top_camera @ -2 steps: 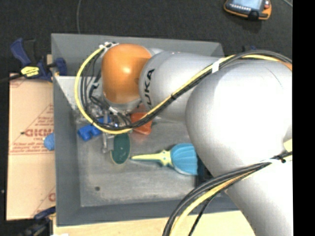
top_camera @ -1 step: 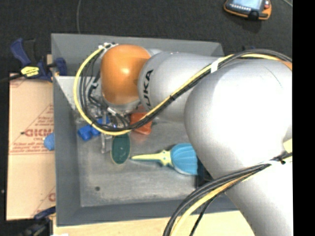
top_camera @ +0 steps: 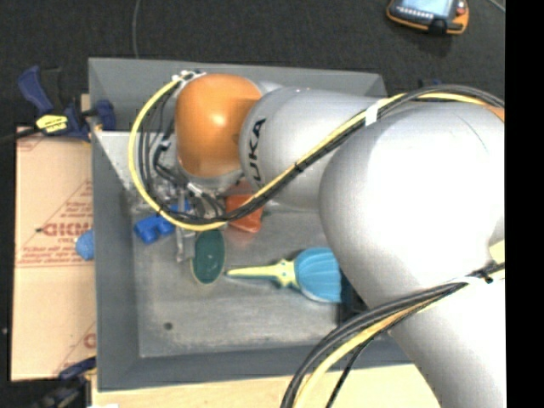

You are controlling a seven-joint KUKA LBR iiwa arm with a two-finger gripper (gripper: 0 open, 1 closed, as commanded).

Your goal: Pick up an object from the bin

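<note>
Down in left half of bin (top_camera: 242,323), gripper (top_camera: 184,246) just beside dark green oval piece (top_camera: 208,257); spread hidden, cannot tell.

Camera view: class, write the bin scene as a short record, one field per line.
bin: grey metal, small things loose on its floor
gripper: low in the bin's left part
blue piece: small, left of gripper
green oval: dark, just right of gripper
bulb: light blue, yellow nozzle pointing left
orange thing: partly hidden, above green oval
</note>
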